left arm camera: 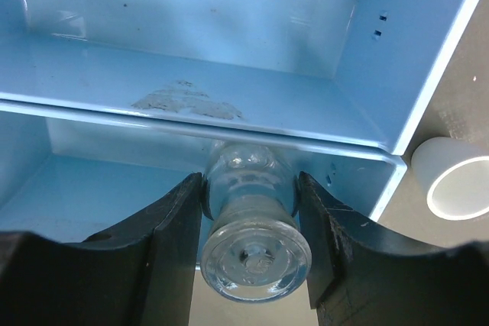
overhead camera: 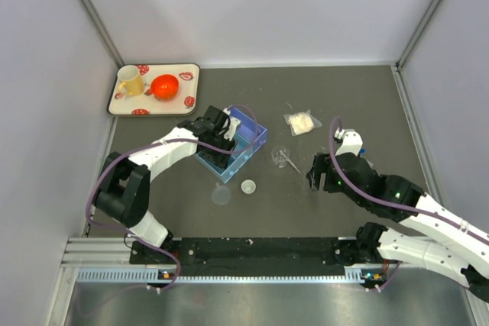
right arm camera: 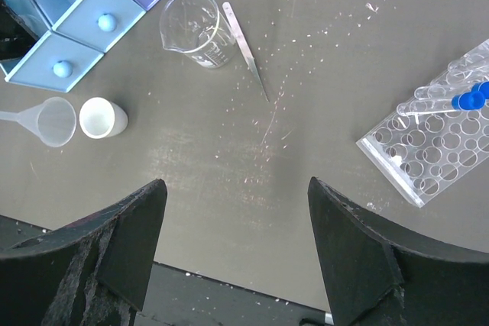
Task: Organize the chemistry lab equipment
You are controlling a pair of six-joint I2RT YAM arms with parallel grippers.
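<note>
Glassware lies spread over the dark tabletop (overhead camera: 367,104). On my left wrist camera the left jaws stand partly open, pressed against both sides of a clear glass piece (left arm camera: 252,242) with a round knobbed end. It sits right at the rim of the blue drawer box (left arm camera: 191,74). The right jaws hang wide apart above the tabletop, nothing between them. Beyond them I see a beaker (right arm camera: 195,28) with thin tweezers (right arm camera: 246,51) just beside it, and a funnel (right arm camera: 50,120) next to a small white cup (right arm camera: 102,117). Well to the right, the clear tube rack (right arm camera: 416,150) carries blue-capped tubes (right arm camera: 467,98).
</note>
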